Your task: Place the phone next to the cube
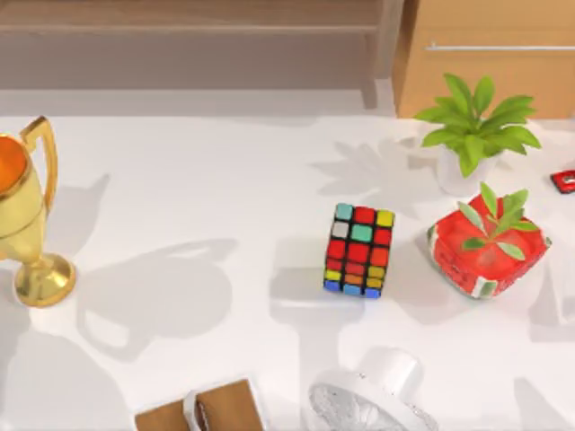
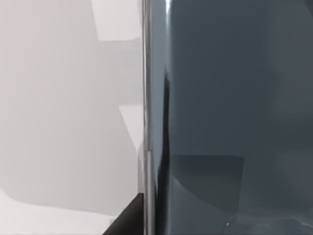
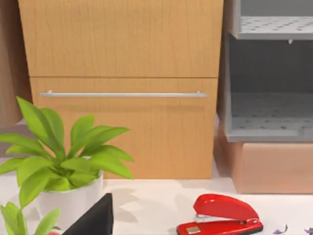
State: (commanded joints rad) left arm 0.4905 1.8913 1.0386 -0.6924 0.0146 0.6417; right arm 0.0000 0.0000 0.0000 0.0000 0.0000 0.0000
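Observation:
The cube, black-framed with red, teal, yellow, orange and blue tiles, stands on the white table right of centre. The phone appears very close in the left wrist view as a glossy dark grey-blue face with a silver edge, the white table behind it. A black part of my left gripper shows beside that edge. A black wedge of my right gripper sits by the potted plant, facing the wooden drawers.
A red wrapped block with green leaves lies right of the cube. Behind it stand a potted plant and a red stapler. A gold trophy stands at the left. A wooden item and a white meshed object sit at the front edge.

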